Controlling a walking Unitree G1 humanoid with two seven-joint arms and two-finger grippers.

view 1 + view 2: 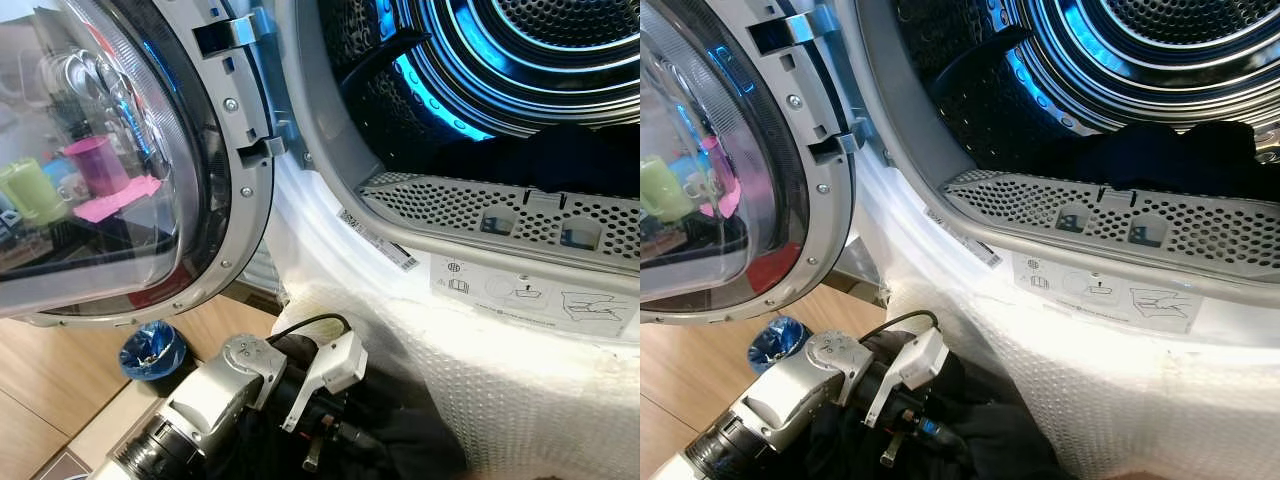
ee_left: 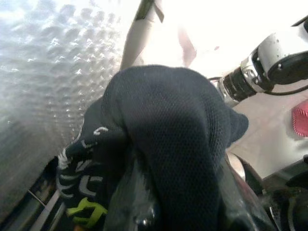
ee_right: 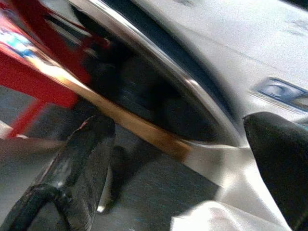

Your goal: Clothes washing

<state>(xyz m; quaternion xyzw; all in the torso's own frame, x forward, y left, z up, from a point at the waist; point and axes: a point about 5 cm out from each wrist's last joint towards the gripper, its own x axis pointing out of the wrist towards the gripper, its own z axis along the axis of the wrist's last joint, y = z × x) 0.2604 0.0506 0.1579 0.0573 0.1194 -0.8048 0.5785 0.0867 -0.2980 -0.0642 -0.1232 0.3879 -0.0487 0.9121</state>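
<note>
L tool (image 1: 335,440) holds dark garment (image 2: 173,139) below drum rim (image 1: 500,215) | door (image 1: 110,170) swung wide | R tool (image 3: 183,159) wide

Dark garment (image 2: 168,144) covered the left gripper's fingertips, so its fingers were partly hidden. Right wrist view was motion-blurred, and the washer door (image 1: 110,180) got cropped at the frame edge.

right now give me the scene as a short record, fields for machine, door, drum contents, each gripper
machine: front-loading drum, lit blue inside, bubble wrap over its front
door: glass door swung open to the robot's left
drum contents: dark clothes at the bottom
left gripper: left gripper low before the machine, fingers partly hidden by a dark mesh garment
right gripper: right gripper open, holding nothing
</note>
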